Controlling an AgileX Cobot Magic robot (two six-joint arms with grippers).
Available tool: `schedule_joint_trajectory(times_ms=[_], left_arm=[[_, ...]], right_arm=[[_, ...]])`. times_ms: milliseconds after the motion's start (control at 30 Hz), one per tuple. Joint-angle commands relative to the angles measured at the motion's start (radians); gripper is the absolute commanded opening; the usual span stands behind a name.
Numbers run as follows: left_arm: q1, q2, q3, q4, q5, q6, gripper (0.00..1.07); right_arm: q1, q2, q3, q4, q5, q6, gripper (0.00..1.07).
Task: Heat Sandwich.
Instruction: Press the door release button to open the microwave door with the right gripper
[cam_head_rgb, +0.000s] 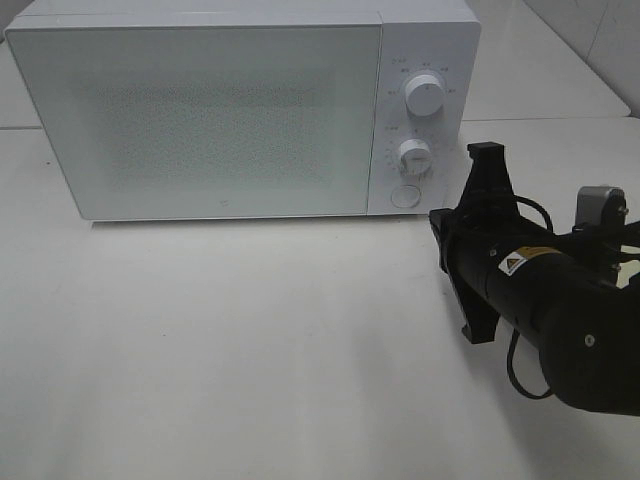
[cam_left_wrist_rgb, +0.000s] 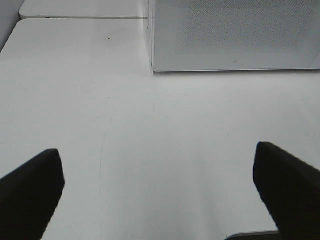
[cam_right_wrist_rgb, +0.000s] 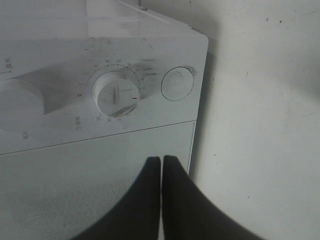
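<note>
The sandwich is out of view in every frame. The white microwave (cam_head_rgb: 200, 120) stands at the back of the table with its door closed. My right gripper (cam_head_rgb: 440, 235) hovers in front of the microwave's control panel, turned on its side. In the right wrist view the right gripper (cam_right_wrist_rgb: 161, 160) has its two black fingers pressed together with nothing between them, close to the lower dial (cam_right_wrist_rgb: 116, 93) and the round button (cam_right_wrist_rgb: 177, 83). My left gripper (cam_left_wrist_rgb: 157, 160) stands wide open over bare table, empty, facing the microwave (cam_left_wrist_rgb: 235, 35) door's corner. It does not show in the exterior view.
The control panel carries an upper dial (cam_head_rgb: 425, 95), a lower dial (cam_head_rgb: 411, 155) and a round button (cam_head_rgb: 404, 195). The white table (cam_head_rgb: 250, 350) stretches in front of the microwave. A seam to a neighbouring tabletop (cam_left_wrist_rgb: 80, 18) runs at the far side.
</note>
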Motion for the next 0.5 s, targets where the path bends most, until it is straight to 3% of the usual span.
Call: schedule_joint_trajectory(times_ms=[33, 300, 500], left_arm=[[0.005, -0.025, 0.004, -0.007, -0.009, 0.0, 0.97], [0.005, -0.025, 0.004, -0.007, -0.009, 0.0, 0.97], [0.005, -0.025, 0.004, -0.007, -0.009, 0.0, 0.97]], right_arm=[[0.001, 0.003, -0.009, -0.027, 0.004, 0.006, 0.0], [0.0, 0.003, -0.009, -0.019, 0.026, 0.002, 0.0], [-0.051, 0.06, -0.034, -0.051, 0.036, -0.002, 0.0]])
